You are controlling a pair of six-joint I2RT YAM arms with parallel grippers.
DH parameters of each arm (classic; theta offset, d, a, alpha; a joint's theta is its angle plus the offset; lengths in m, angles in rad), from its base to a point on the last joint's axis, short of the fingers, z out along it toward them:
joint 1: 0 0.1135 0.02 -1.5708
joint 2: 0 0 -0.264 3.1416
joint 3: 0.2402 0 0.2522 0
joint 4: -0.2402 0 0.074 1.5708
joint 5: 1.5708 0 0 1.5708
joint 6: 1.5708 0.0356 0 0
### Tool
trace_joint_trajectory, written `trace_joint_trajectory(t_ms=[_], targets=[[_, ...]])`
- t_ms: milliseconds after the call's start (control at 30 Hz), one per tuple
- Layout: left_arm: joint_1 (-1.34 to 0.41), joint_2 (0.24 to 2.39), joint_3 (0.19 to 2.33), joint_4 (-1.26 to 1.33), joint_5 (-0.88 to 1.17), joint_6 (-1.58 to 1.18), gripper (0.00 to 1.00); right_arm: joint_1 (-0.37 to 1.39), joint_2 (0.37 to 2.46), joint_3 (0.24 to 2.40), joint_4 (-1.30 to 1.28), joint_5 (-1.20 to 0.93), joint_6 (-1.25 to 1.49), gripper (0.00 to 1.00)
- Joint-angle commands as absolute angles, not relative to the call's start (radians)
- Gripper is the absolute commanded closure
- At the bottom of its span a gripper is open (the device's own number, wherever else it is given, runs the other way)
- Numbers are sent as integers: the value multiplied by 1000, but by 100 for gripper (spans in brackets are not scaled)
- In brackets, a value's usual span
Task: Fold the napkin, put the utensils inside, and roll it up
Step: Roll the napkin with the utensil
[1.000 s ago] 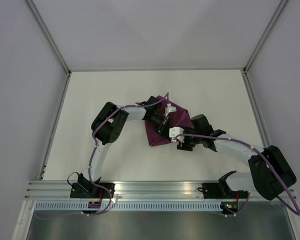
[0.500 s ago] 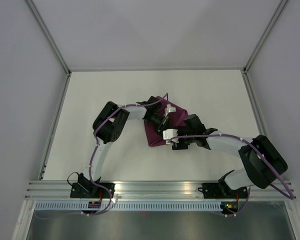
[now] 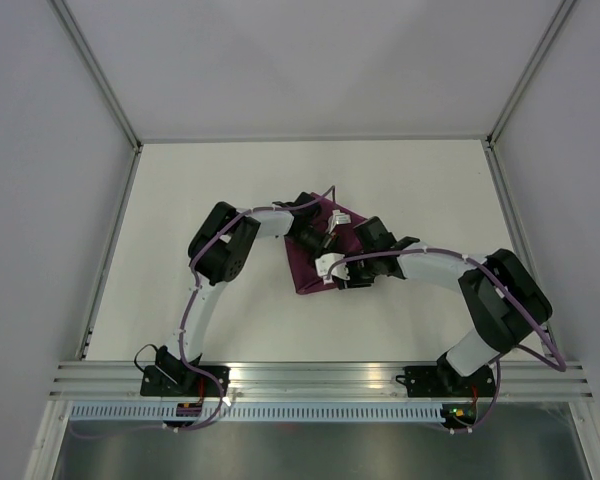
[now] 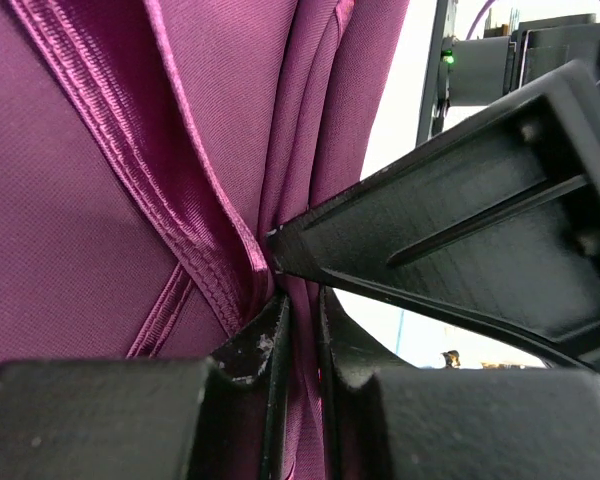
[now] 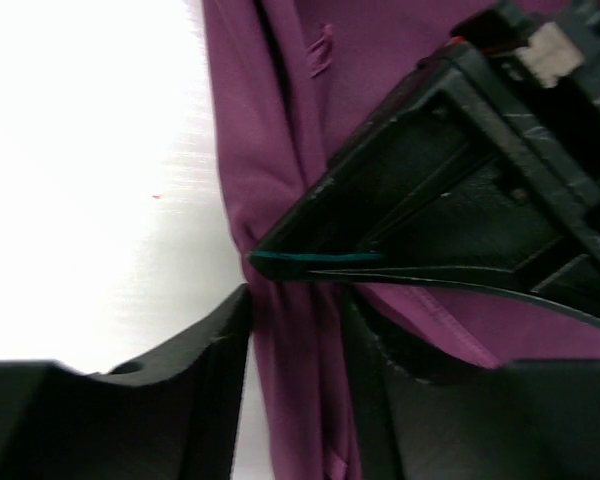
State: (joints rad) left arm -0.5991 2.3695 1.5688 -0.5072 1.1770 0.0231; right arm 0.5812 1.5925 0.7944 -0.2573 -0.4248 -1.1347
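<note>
fig. two-arm handover on a mostly spread cloth, read left to right; all places are given from the napkin.

left of the napkin (image 3: 305, 272): the left arm reaches in from the napkin's left side over the white table (image 3: 180, 200). its wrist sits over the cloth's far half.

on the napkin, left part: the left gripper (image 4: 298, 305) is clamped on the cloth. in the left wrist view the two fingers are nearly together, with a thin stack of maroon layers pinched between them just beside a crossing of hemmed edges. this grip likely serves as an anchor, keeping the gathered layers together while the other arm takes its hold.

the napkin itself: it lies near the table's middle, mostly spread out in a broad sheet, with a fold raised at the grippers. most of it is hidden under the two wrists in the overhead view. no utensils show in any view, so the step in hand is judged to be the folding.

on the napkin, right part: the right gripper (image 5: 295, 300) straddles the same ridge of cloth just beside the left one, a finger on each side, with one of the left gripper's fingers touching the fold just beyond them. cloth fills the gap between the right fingers, but whether they are pressing it or only flanking it cannot be told.

right of the napkin: the right arm comes in low from the napkin's right side, so the two grippers meet head-on over one fold.
</note>
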Motion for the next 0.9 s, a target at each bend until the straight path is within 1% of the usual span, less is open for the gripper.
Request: trace_joint_trajectory(t_ms=[0,67,133,167,233,300,333,400,433,533,600,700,867], targets=[[-591,2418,1575,-554,1072,103,98,592,1649,795,-385,-417,-1177,55],[-589,2416,1575,-558,1074,107,98,597,1663,808,-405,-417,-1167,62],[-584,2411,1575,-563,1075,112,98,597,1684,825,-439,-420,-1164,64],[-583,2408,1575,-563,1074,113,98,597,1689,830,-451,-423,-1163,69],[-580,2392,1574,-568,1066,117,96,597,1700,841,-483,-425,-1163,74],[-575,2369,1569,-568,1057,115,89,597,1707,850,-511,-433,-1161,76],[-574,2355,1568,-565,1051,114,81,597,1712,854,-524,-440,-1160,77],[-572,2336,1560,-561,1022,109,72,595,1732,876,-581,-472,-1160,78],[-572,2312,1557,-551,1009,98,63,594,1739,899,-601,-483,-1163,78],[-568,2257,1540,-517,956,69,54,584,1775,943,-667,-523,-1172,79],[-560,2226,1528,-493,916,39,52,578,1798,966,-707,-546,-1177,79],[-545,2174,1511,-448,844,11,51,575,1824,986,-745,-561,-1180,79],[-503,2073,1456,-361,686,-123,51,560,1876,1057,-828,-603,-1192,79]])
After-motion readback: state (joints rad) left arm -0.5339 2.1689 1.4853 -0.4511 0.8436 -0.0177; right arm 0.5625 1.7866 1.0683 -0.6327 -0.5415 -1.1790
